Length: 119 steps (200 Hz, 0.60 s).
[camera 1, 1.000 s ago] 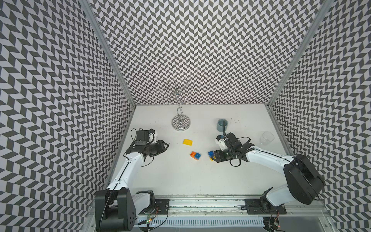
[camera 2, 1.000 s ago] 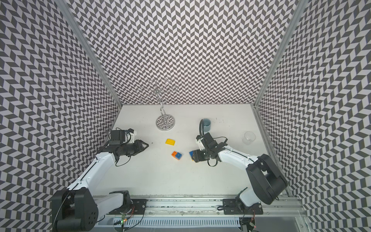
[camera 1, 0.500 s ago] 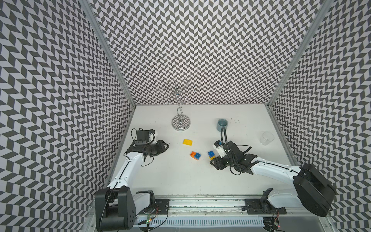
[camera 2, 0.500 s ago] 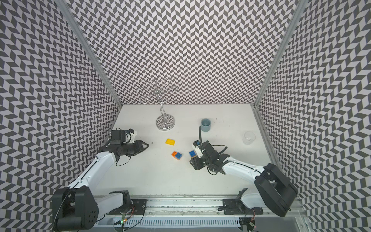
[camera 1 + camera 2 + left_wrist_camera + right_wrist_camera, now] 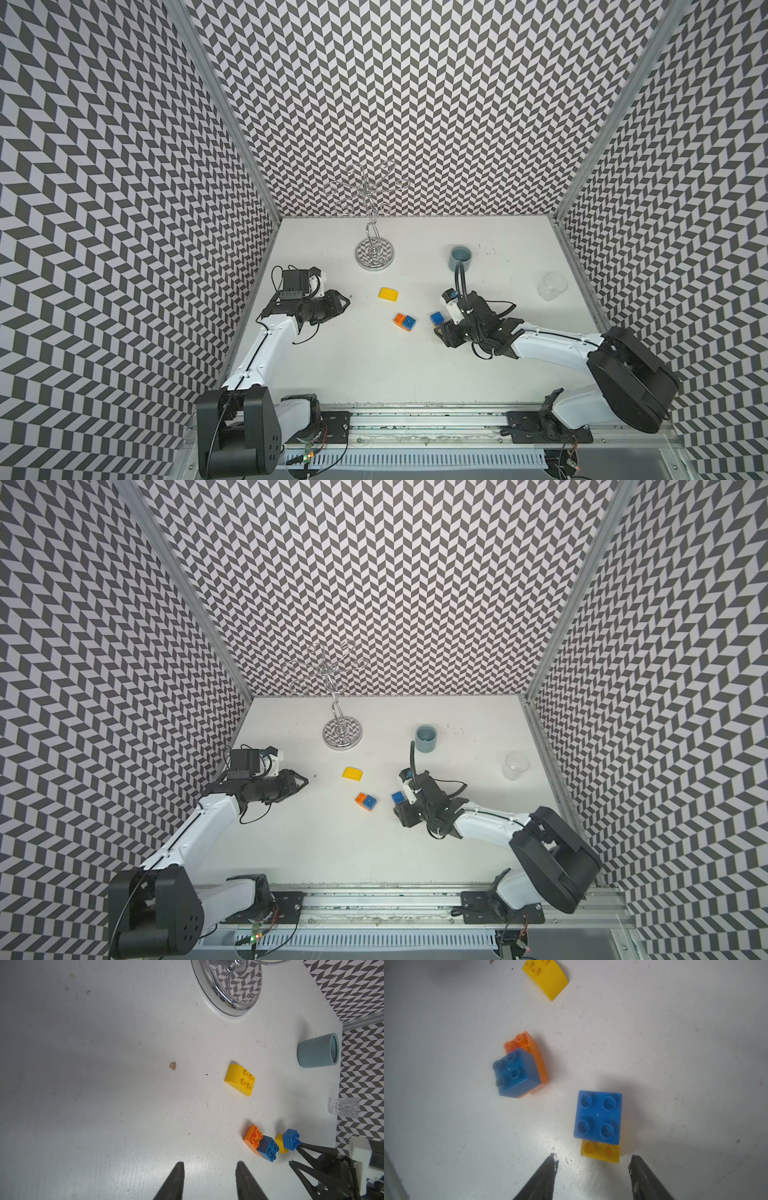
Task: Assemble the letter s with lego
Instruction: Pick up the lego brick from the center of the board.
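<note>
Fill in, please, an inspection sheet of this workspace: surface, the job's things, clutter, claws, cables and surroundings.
Surface: white table, scuffed, one small chip.
Job's things: yellow brick alone; blue brick on orange brick; second blue brick on second yellow brick; three groups apart, not joined.
Clutter: grey cup, clear glass, metal stand, all upright.
Claws: left claw open, empty, away from the bricks; right claw open, empty, tips just short of the second yellow brick.
Cables: black cable arches over the right wrist, near the cup; none on the bricks.
Surroundings: chevron walls on three sides; rail in front.
</note>
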Available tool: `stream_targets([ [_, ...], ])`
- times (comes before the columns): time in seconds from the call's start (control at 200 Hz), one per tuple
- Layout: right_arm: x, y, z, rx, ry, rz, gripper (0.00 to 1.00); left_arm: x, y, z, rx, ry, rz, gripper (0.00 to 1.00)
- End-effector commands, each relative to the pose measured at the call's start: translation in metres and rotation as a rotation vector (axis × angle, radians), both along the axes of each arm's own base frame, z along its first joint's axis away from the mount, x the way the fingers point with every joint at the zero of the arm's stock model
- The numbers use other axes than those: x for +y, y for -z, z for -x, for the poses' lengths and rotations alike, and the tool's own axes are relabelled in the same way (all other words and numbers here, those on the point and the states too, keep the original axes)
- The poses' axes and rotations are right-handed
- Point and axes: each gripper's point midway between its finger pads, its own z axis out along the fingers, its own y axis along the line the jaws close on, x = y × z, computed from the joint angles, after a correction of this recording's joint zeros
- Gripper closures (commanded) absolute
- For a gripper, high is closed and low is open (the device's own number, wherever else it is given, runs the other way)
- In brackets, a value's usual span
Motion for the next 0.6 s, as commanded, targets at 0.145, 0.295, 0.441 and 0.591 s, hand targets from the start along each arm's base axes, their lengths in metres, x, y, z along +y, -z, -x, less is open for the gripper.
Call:
stream_targets([
  [0.145, 0.006, 0.006, 0.0, -0.016, -0.015, -0.016, 0.44, -0.002, 0.004, 0.001, 0.002, 0.017, 0.006, 0.57],
  [0.295, 0.005, 0.012, -0.004, -0.015, 0.002, 0.0, 0.47, -0.002, 0.005, 0.0, 0.005, 0.017, 0.007, 0.57],
  [0.441, 0.005, 0.015, -0.008, -0.016, 0.014, 0.01, 0.51, -0.002, 0.006, 0.0, 0.011, 0.018, 0.008, 0.57],
  [0.591, 0.007, 0.015, -0.012, -0.022, 0.023, 0.012, 0.55, -0.002, 0.008, 0.0, 0.018, 0.019, 0.01, 0.57],
])
